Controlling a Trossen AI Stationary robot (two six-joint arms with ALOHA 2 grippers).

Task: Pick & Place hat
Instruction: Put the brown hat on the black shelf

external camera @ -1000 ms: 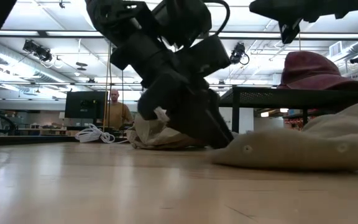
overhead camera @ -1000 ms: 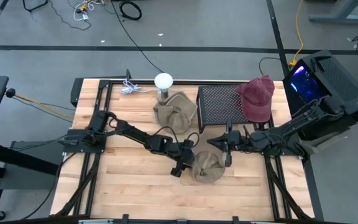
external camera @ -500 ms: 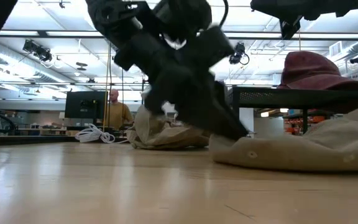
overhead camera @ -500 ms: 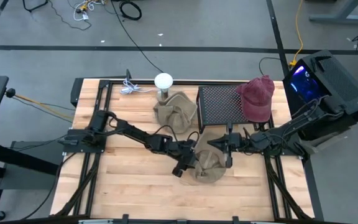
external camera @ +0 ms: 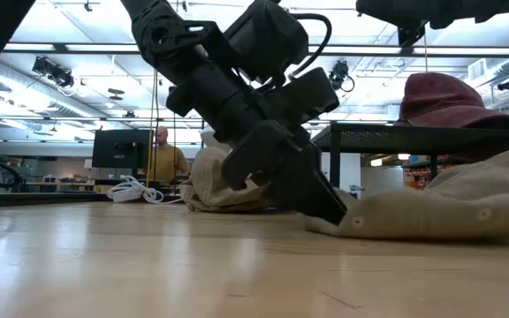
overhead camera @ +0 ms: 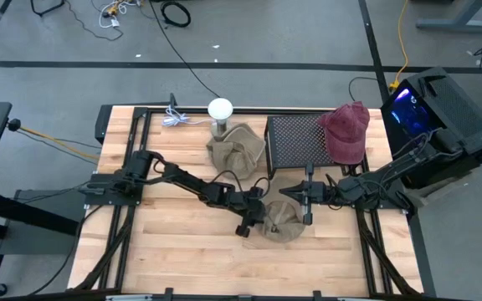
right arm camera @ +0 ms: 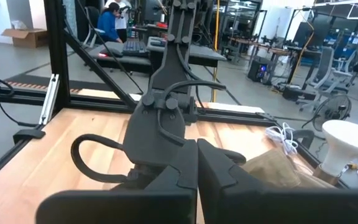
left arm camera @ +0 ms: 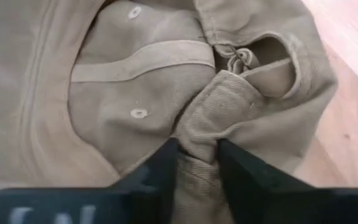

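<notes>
The left gripper [left arm camera: 194,158] pinches a fold of the tan hat [overhead camera: 281,221]; beside it, the right gripper [overhead camera: 306,199], closed, seemingly hovers, its tips in view.

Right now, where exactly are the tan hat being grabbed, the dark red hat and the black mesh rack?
tan hat [overhead camera: 281,222], high view, on its crown in front of the arms.
dark red hat [overhead camera: 346,132], high view, middle of its crown.
black mesh rack [overhead camera: 294,140], high view, centre of its perforated top.
</notes>
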